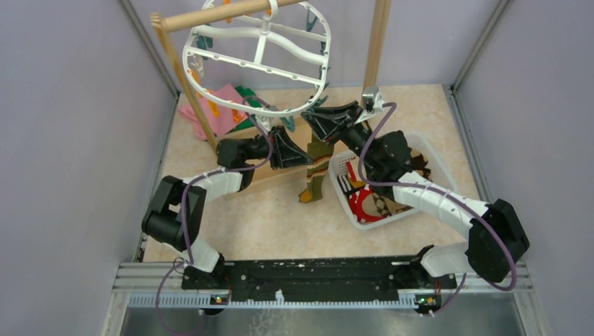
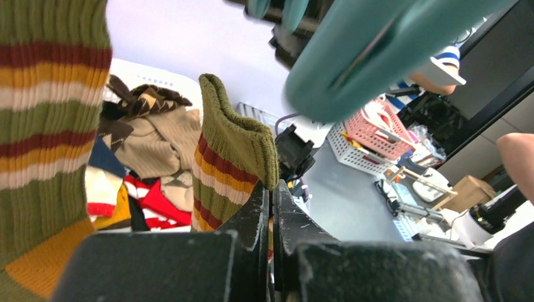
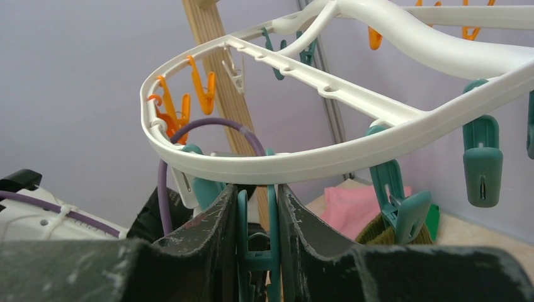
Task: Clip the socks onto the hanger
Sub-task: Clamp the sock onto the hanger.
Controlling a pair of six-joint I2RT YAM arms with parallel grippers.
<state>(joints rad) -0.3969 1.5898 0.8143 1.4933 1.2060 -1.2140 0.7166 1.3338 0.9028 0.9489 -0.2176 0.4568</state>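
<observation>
The left jaws are clenching the sock cuff just below and left of the clip the right jaws are pinching.

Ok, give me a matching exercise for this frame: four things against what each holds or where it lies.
Things:
1. left hand
2. right hand
3. white basket
4. pink cloth

States:
A. closed on a teal clip under the hanger
B. lies on the table, far left
C. shut on a striped sock
D. holds loose socks

Pairs: 1-C, 2-A, 3-D, 4-B
</observation>
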